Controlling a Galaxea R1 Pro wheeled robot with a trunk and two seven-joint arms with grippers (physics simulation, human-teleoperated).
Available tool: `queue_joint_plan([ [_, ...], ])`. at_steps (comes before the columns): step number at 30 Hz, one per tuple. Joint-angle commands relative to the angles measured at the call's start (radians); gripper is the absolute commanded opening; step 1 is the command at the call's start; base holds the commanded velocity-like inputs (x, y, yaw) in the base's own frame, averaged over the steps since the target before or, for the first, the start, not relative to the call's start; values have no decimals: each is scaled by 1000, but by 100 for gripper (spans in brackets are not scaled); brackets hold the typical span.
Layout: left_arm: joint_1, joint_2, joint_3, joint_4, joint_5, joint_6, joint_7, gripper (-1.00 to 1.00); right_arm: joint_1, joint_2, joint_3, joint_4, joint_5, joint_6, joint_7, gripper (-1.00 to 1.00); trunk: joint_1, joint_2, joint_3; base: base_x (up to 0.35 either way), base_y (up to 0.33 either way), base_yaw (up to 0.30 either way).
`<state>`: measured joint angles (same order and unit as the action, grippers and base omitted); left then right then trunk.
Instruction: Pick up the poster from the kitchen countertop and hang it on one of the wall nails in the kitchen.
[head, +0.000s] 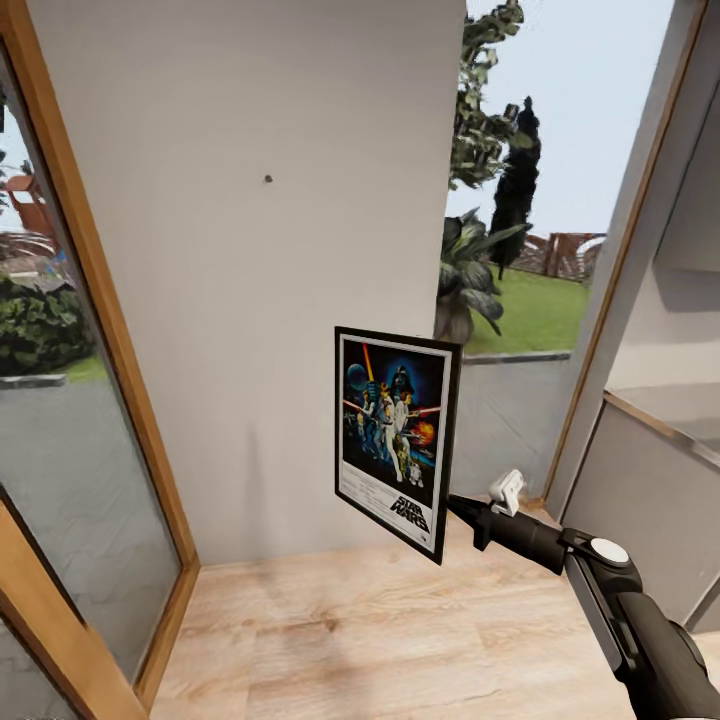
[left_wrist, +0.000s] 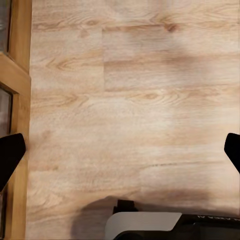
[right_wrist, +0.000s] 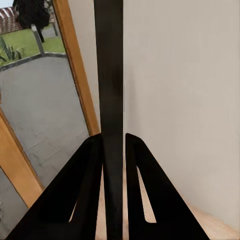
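Observation:
The framed Star Wars poster (head: 396, 440) hangs upright in the air in front of the pale grey wall, held at its lower right edge by my right gripper (head: 452, 506). In the right wrist view the poster's thin black edge (right_wrist: 109, 75) runs between the two dark fingers (right_wrist: 87, 190), which are shut on it. A tiny dark wall nail (head: 267, 180) sits on the wall above and to the left of the poster. My left gripper (left_wrist: 120, 150) points down at the wooden floor, open, with its fingertips (left_wrist: 10, 152) far apart and nothing between them.
A wood-framed glass door (head: 70, 400) stands at the left. A window with plants behind it (head: 500, 250) is right of the wall panel. A grey cabinet with a countertop (head: 660, 420) is at the far right. Wooden floor (head: 380, 630) lies below.

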<state>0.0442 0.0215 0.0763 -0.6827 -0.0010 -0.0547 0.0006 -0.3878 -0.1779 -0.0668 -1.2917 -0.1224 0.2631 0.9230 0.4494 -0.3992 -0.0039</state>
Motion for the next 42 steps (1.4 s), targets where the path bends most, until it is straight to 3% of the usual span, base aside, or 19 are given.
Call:
queue_joint_plan([
  [1,0,0,0,-1,0,-3,0,100,0,0,-1,0,-11,12,5,-100,1,-1,0,67,87,172],
  [15,0,-1,1,0,-1,-4,2,100,0,0,0,-3,-14,13,6,-100,1,-1,0,9,12,26],
  [23,1,-3,-1,1,0,-4,2,100,-16,9,28,-19,-15,108,72,-100,1,-1,0,0,0,0],
  [26,0,-3,-1,2,1,-4,1,100,-71,18,33,-110,-16,253,93,-100,1,-1,0,0,0,0],
  [32,0,-3,-1,2,1,-4,1,100,-183,27,59,-151,-16,393,103,-100,1,-1,0,0,0,0],
  [37,0,-3,-1,2,0,-4,1,100,-310,44,84,-157,-17,496,104,-100,1,-1,0,0,0,0],
  [38,0,-3,-1,2,0,-4,1,100,-402,51,90,-154,-26,564,105,-100,1,-1,0,0,0,0],
  [41,0,-3,-1,2,0,-4,1,100,-472,54,92,-147,-52,605,113,-100,1,-1,0,0,0,0],
  [42,0,-3,-1,2,1,-4,1,100,-579,55,93,-114,-103,629,145,-100,1,-1,0,0,0,0],
])
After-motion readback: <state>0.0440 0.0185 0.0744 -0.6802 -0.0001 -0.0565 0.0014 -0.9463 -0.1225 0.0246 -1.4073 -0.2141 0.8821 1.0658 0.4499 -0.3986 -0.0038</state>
